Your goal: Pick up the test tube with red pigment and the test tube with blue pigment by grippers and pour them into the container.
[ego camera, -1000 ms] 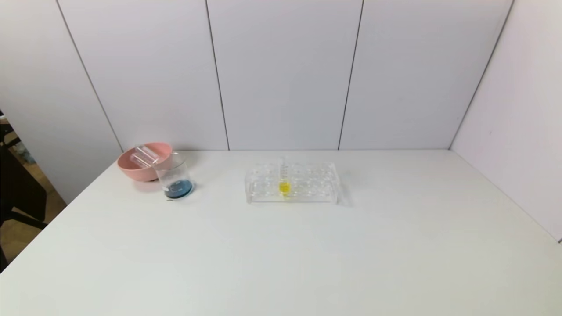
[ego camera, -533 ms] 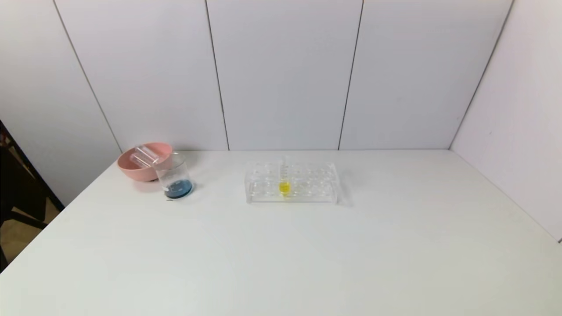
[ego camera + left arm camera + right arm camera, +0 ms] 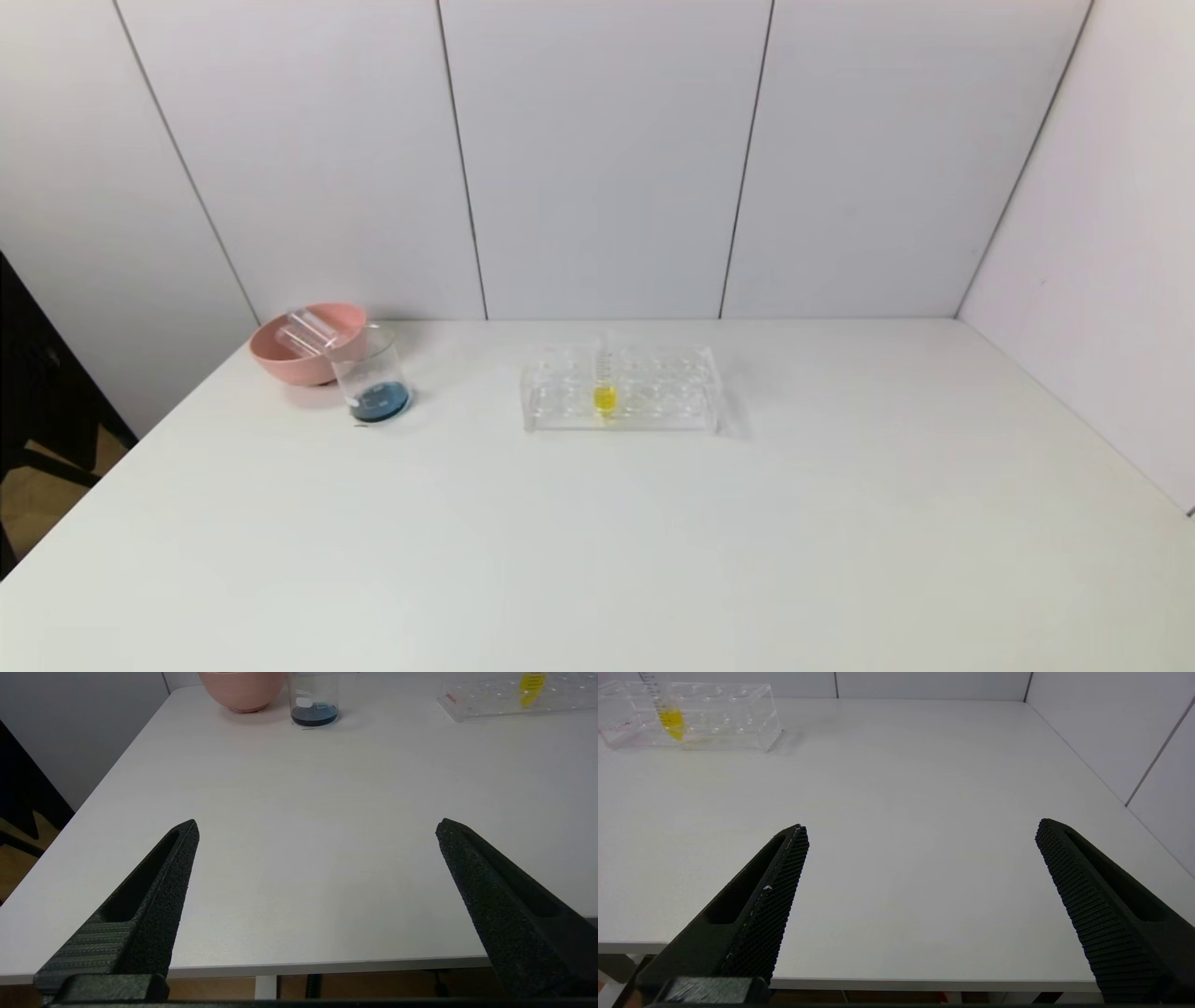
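Two empty clear tubes (image 3: 306,332) lie slanted in the pink bowl (image 3: 280,359), mouths up over its rim, probably dropped there after pouring; no red or blue liquid shows in them. The container (image 3: 373,381) stands upright just beside the bowl, holding dark blue liquid. The left gripper (image 3: 317,828) and the right gripper (image 3: 922,830) hang at the table's (image 3: 653,541) near edge, both spread wide and holding nothing, seemingly retired.
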